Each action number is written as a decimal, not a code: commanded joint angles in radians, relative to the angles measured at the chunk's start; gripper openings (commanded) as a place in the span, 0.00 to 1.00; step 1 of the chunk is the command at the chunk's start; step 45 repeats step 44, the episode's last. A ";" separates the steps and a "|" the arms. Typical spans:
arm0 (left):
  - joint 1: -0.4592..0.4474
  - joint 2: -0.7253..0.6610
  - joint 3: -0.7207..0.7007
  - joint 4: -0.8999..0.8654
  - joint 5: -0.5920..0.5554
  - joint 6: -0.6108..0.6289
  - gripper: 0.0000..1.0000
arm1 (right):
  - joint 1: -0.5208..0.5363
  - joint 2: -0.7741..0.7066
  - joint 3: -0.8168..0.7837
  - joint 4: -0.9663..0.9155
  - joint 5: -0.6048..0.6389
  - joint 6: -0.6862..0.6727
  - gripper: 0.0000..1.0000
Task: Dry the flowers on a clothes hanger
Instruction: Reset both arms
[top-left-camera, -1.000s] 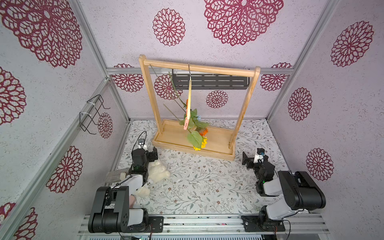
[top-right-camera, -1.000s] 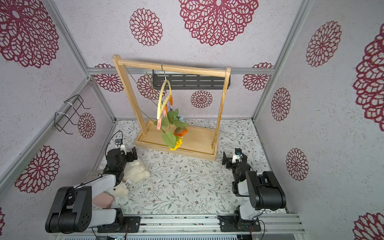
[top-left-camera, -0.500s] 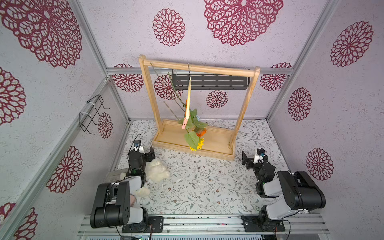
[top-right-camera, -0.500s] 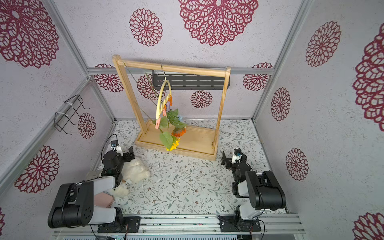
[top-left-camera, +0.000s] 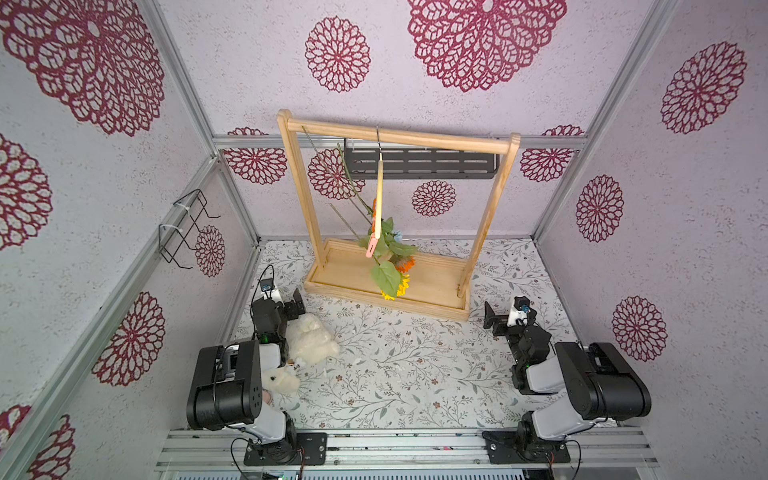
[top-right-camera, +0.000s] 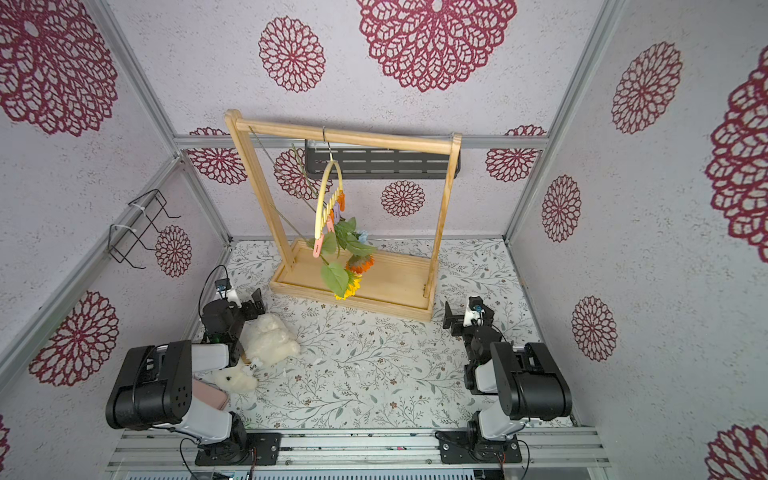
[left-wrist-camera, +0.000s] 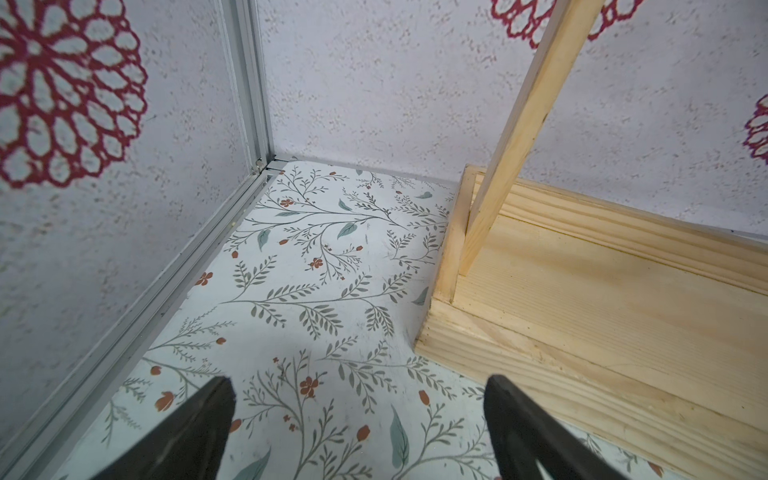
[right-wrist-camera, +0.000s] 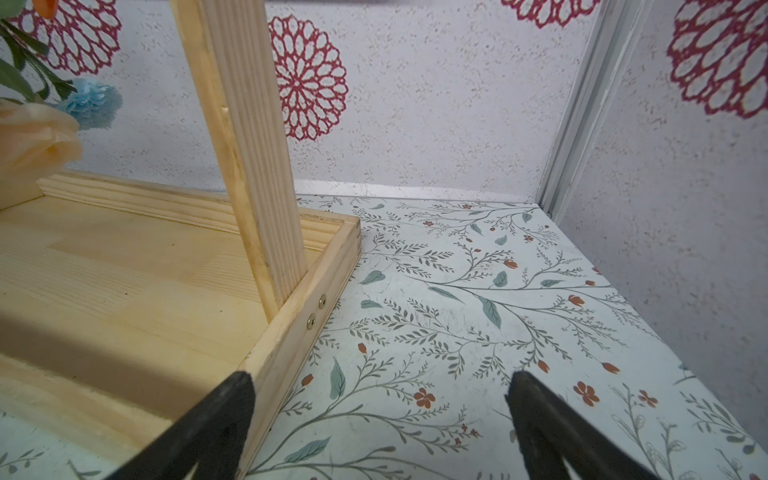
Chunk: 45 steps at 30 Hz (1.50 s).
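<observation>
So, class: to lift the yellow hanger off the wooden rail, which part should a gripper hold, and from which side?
Probably the bare upper arch of the clothes hanger, just under its hook, approached from the robots' side. It hangs nearly edge-on to them, and flowers and clothespins crowd its lower bar.

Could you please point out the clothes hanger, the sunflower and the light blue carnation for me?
clothes hanger (top-left-camera: 379, 187): in a top view, on its edge-on yellow frame.
sunflower (top-right-camera: 352, 287): in a top view, on its yellow petals.
light blue carnation (right-wrist-camera: 90, 102): right wrist view, on the bloom.
</observation>
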 joint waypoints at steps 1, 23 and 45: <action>-0.012 0.000 0.008 -0.007 -0.060 -0.010 0.97 | 0.003 -0.007 -0.002 0.043 -0.007 -0.016 0.99; -0.033 -0.001 0.003 0.008 -0.099 0.007 0.97 | 0.003 -0.012 0.029 -0.022 0.122 0.039 0.99; -0.032 0.000 0.008 0.001 -0.095 0.007 0.97 | 0.001 -0.012 0.029 -0.021 0.120 0.041 0.99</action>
